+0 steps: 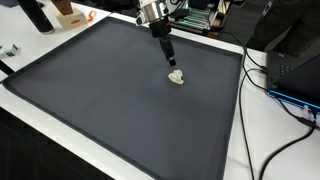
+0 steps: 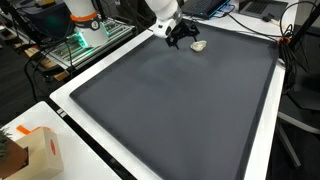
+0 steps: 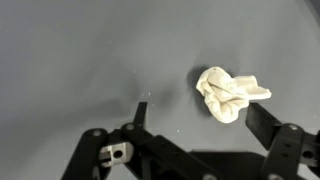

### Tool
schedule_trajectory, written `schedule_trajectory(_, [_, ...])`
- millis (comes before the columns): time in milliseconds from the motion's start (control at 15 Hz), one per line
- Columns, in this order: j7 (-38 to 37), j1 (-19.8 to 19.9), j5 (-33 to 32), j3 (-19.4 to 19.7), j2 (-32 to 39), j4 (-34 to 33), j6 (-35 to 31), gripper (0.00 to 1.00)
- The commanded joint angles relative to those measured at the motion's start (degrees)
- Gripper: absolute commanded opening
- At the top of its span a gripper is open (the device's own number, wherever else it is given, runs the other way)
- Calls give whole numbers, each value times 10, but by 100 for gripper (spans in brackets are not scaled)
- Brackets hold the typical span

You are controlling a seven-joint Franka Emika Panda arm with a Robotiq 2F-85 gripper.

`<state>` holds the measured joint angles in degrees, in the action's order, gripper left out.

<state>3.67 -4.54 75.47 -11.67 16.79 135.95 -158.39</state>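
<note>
1. Jaws: spread wide, clamped on nothing; hang over the dark worktop (image 1: pixel 100 95), likely so as to straddle something small.
2. Between the fingers (image 3: pixel 138 115) in the wrist view, nearer one, touching neither: crumpled white wad (image 3: pixel 228 93), loose on the worktop, cloth or tissue, hard to tell.
3. Wrist view alone: gap between fingers and wad, plus its folds.
4. Both exterior views: arm (image 1: pixel 152 12) reaching in over the far edge, wad near that edge; in an exterior view, cables (image 1: pixel 275 95) off the worktop, cardboard box (image 2: pixel 35 150) at a corner.
</note>
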Motion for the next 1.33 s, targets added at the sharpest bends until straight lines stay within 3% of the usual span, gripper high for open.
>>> schedule_trajectory(0, [53,18,34,-1,13,-12,15,100])
schedule_trajectory(800, [125,37,-29,10,38,-43,45,100])
schedule_trajectory(1267, [95,15,-168,38,48,-66,60,100])
